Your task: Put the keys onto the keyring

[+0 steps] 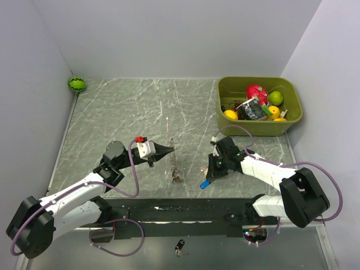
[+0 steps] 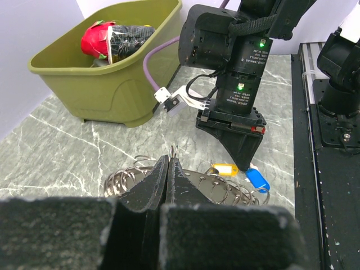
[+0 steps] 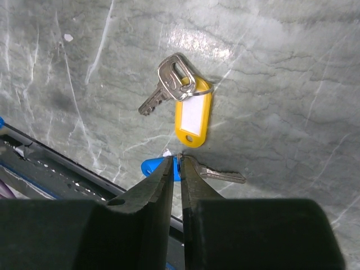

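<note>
My left gripper (image 1: 170, 149) (image 2: 170, 159) is shut on a thin wire loop of the keyring (image 1: 175, 169). The keyring hangs from it, clear of the table. In the left wrist view the keyring (image 2: 210, 185) is a grey metal band fringed with small wire loops. My right gripper (image 1: 209, 178) (image 3: 179, 161) is shut on the small split ring of a silver key (image 3: 223, 175) with a blue tag (image 3: 153, 167) (image 1: 204, 184), low over the table, to the right of the keyring. A second silver key (image 3: 167, 83) with a yellow tag (image 3: 193, 116) (image 2: 224, 169) lies flat just beyond it.
An olive bin (image 1: 226, 119) of toy fruit stands at the back right. A green watermelon ball (image 1: 77, 84) sits in the far left corner. A black rail (image 1: 169, 211) runs along the near edge, with a small black fob (image 1: 179, 246) below it.
</note>
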You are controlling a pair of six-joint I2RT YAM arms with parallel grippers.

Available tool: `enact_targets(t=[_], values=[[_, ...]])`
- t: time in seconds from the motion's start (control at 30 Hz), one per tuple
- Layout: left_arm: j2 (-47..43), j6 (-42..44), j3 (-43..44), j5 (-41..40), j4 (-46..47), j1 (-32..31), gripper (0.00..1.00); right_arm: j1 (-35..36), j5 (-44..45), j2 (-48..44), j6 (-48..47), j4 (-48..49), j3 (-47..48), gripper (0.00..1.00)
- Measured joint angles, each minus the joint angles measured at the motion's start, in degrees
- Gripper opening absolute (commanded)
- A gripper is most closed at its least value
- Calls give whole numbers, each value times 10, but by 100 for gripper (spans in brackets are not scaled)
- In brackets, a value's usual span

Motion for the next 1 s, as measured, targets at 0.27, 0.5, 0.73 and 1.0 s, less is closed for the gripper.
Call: enact_targets(t=[0.27, 0.5, 0.73, 1.0], values=[[0, 0, 0, 0, 0, 0, 1, 0, -6, 0, 0, 0, -2, 17], [0, 0, 0, 0, 0, 0, 1, 0, -6, 15, 1, 1, -2, 16], [-2, 0, 0, 0, -1, 0, 1, 3, -2, 19, 5, 3, -2, 0], [-3, 1, 0, 0, -5, 0, 1, 4, 27, -6, -5, -23, 8, 0]])
